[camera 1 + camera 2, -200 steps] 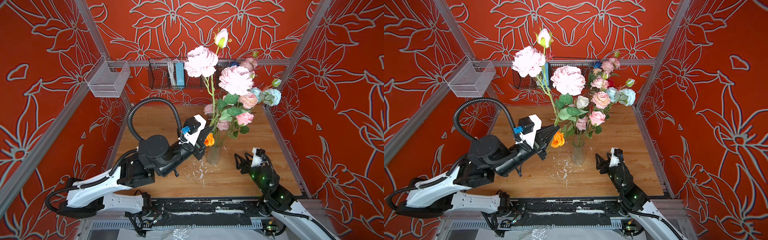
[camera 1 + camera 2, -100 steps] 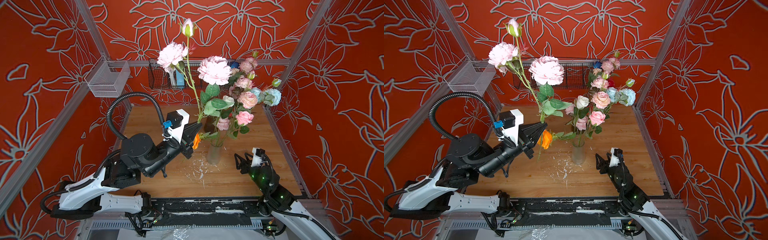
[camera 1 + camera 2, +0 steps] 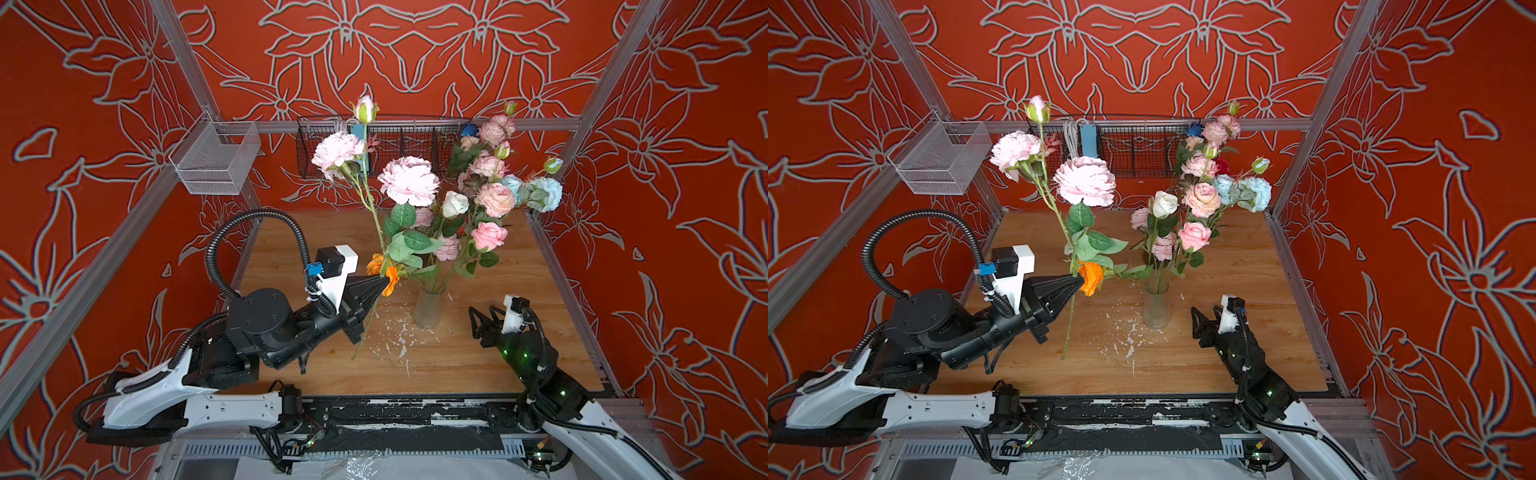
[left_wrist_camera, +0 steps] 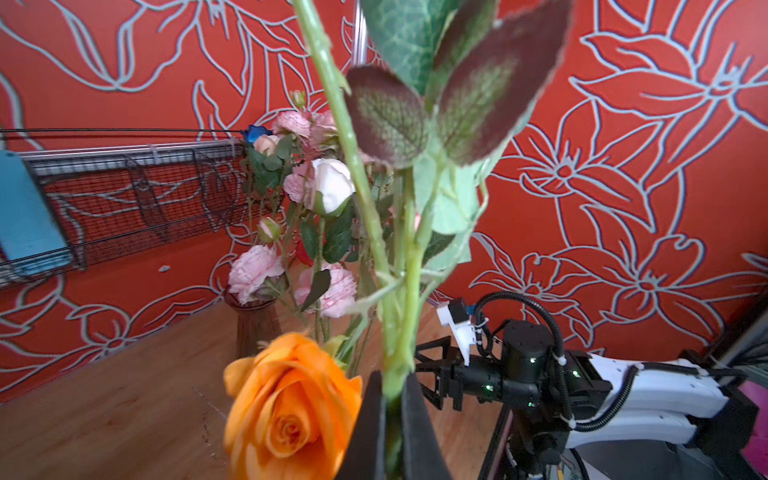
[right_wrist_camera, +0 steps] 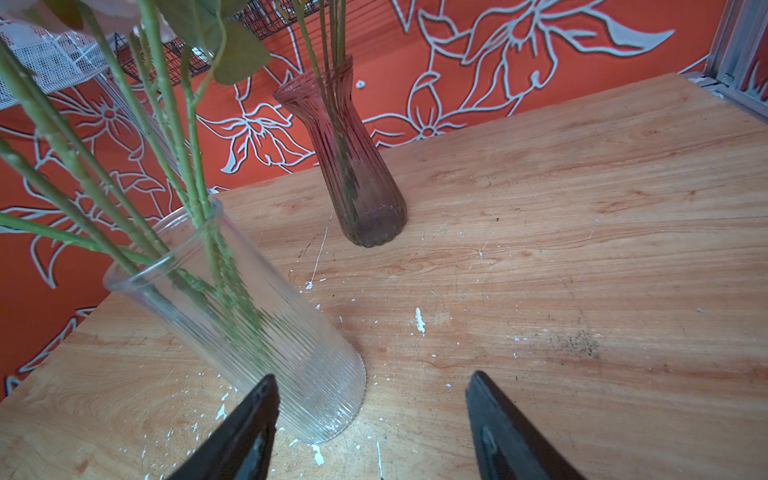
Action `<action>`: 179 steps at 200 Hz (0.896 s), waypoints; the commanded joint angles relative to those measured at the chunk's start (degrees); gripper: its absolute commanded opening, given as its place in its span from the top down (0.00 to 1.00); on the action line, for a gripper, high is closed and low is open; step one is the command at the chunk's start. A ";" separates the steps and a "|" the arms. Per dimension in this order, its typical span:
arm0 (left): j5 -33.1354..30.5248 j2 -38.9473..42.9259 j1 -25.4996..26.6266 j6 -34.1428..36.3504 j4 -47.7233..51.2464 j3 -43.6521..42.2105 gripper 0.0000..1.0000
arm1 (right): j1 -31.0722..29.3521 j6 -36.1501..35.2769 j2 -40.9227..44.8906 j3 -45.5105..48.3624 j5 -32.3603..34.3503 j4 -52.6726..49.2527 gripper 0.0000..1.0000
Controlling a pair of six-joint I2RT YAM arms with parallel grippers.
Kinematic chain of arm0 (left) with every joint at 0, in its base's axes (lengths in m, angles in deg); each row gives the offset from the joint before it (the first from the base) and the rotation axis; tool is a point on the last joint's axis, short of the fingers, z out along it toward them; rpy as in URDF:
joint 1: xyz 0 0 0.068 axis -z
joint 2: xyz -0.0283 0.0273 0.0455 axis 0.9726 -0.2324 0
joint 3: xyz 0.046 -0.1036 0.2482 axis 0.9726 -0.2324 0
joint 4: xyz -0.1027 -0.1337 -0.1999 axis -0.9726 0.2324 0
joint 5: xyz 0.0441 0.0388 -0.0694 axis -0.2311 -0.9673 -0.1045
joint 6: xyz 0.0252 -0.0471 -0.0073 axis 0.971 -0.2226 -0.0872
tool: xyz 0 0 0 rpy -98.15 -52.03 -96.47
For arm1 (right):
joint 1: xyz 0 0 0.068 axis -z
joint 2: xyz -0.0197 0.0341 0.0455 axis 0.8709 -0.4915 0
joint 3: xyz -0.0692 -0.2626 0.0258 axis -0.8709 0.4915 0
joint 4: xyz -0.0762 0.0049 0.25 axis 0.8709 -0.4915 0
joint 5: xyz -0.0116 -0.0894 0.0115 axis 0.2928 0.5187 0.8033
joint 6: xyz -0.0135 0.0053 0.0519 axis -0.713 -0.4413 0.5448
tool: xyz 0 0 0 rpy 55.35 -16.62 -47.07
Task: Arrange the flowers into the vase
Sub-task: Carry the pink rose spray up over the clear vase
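On the wooden tabletop (image 3: 436, 374), centre frame, holding pink and white flowers (image 3: 490, 236) in a clear ribbed glass vase (image 3: 429, 309). Left of centre, pinching a green-stemmed pink peony spray (image 3: 409, 180) with the black left gripper (image 3: 384, 283) pressed together, with a small orange rose (image 3: 1091, 277) beside it. Lower right, hovering near the vase with the black right gripper (image 3: 482, 309) spread wide.

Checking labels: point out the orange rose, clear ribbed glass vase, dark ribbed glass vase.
orange rose (image 4: 291, 415), left wrist view, bloom centre.
clear ribbed glass vase (image 5: 257, 332), right wrist view, wall.
dark ribbed glass vase (image 5: 357, 178), right wrist view, body.
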 commanded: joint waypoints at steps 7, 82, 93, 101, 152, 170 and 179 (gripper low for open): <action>5.82 -3.96 0.60 -1.96 -6.37 1.15 1.00 | 0.31 0.06 -0.01 -0.24 1.34 0.12 0.27; 2.36 -19.18 0.60 12.23 -36.22 -0.57 1.00 | 0.32 0.06 -0.41 -0.20 1.61 0.27 0.27; -0.02 -21.37 0.35 16.32 -44.26 -2.00 1.00 | 0.34 0.06 -0.28 -0.16 1.95 0.04 0.27; -1.41 -23.20 0.10 19.06 -49.93 -2.79 1.00 | 0.26 0.15 -0.15 -0.13 2.23 -0.03 0.27; -1.35 -27.72 -3.35 20.97 -65.22 -4.04 1.00 | 0.27 0.23 0.09 -0.24 2.01 -0.09 0.27; -2.04 -27.99 -5.00 20.44 -66.22 -4.14 1.00 | 0.32 0.37 -0.41 -0.16 1.72 0.38 0.27; -1.96 -28.00 -6.19 20.59 -67.57 -5.02 1.00 | 0.31 0.41 -0.66 -0.22 1.53 0.55 0.27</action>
